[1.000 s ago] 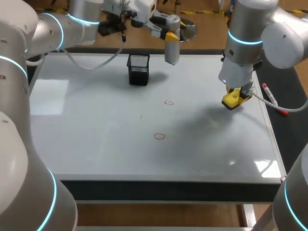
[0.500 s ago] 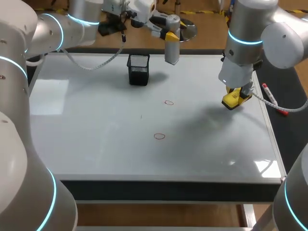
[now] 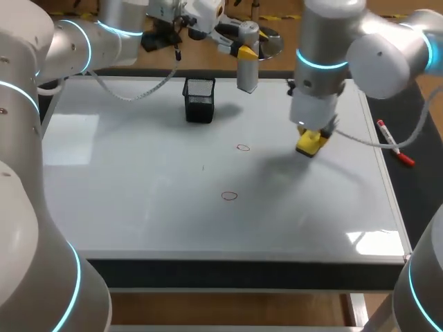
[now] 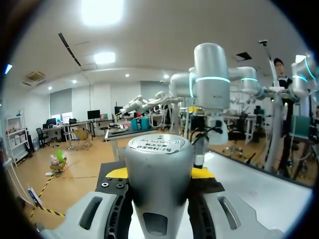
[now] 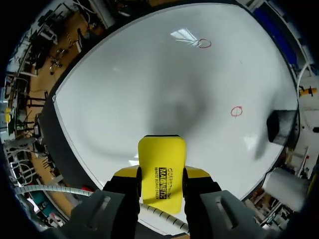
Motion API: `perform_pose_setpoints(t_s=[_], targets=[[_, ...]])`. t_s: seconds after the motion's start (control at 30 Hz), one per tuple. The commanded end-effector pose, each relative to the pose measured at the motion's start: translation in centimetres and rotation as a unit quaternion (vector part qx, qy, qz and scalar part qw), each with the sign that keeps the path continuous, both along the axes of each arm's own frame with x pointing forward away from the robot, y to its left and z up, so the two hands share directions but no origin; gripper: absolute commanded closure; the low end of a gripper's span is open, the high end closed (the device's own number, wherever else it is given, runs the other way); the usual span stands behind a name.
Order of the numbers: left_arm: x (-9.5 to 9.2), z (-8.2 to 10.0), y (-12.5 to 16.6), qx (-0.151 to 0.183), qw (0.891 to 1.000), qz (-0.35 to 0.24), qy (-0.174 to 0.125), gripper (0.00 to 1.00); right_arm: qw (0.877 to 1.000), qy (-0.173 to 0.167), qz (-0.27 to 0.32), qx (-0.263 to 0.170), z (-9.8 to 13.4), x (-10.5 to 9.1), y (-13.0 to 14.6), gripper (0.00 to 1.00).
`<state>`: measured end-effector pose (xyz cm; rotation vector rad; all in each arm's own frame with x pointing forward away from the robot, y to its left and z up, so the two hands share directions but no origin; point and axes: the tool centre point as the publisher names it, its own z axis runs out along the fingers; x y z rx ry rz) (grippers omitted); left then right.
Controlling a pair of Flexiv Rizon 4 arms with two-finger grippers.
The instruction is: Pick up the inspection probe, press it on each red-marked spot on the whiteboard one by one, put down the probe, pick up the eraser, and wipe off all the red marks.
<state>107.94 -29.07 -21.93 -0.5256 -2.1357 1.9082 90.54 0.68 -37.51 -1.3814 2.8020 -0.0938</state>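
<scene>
- The whiteboard (image 3: pixel 138 207) lies flat and covers most of the dark worktop (image 3: pixel 417 207).
- The left arm (image 3: pixel 76 41) comes in from the left corner and runs along the far side of the board; the right arm (image 3: pixel 325 48) comes in from the right and stands over the board's right half.
- The probe (image 4: pixel 157 149), a silver cylinder with a round labelled cap, stands upright at the board's far edge, just to the right of the pen cup. The left fingers (image 3: pixel 245 52) are clamped on it, a yellow tip against each side of its body in the left wrist view. Whether its foot touches the board cannot be told.
- A black mesh pen cup (image 3: pixel 199 99) stands on the far part of the board, well apart from both marks.
- The yellow eraser (image 5: pixel 161 149) is gripped from two sides by the right fingers (image 3: pixel 313 133) and sticks out ahead of them, pointing down at the board. It is over bare board to the right of the far red mark, and its shadow spreads on the surface beside it.
- A marker with a red cap (image 3: pixel 394 142) lies on the worktop just off the board's right edge.
- The far red mark (image 3: pixel 243 147), a small ring, sits near the middle of the board.
- The near red mark (image 3: pixel 229 196), a like ring, sits a little closer to the front edge.
</scene>
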Motion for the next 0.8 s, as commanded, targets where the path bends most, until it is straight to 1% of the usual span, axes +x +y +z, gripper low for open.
perform_pose_setpoints(t_s=[0.03, 0.17, 0.3, 0.4, 0.8], targets=[[0.7, -0.2, -0.1, 0.009, 0.994, -0.108, 0.012, 1.0, 0.999, 0.01, 0.031, -0.025, -0.8, 0.4, 3.2, 1.0], [0.7, -0.2, -0.1, 0.009, 0.994, -0.108, 0.012, 1.0, 0.997, 0.011, 0.077, -0.029, -1.2, 0.4, 5.9, 1.0], [0.7, -0.2, -0.1, 0.009, 0.994, -0.108, 0.012, 1.0, 0.994, 0.012, 0.103, -0.021, -1.4, 0.5, 8.0, 1.0], [0.7, -0.2, -0.1, 0.009, 0.994, -0.108, 0.012, 1.0, 0.991, 0.012, 0.127, -0.026, -1.5, 0.5, 9.6, 1.0], [0.7, -0.2, -0.1, 0.009, 0.994, -0.108, 0.012, 1.0, 0.98, 0.017, 0.198, -0.017, -2.6, 1.3, 14.8, 1.0]])
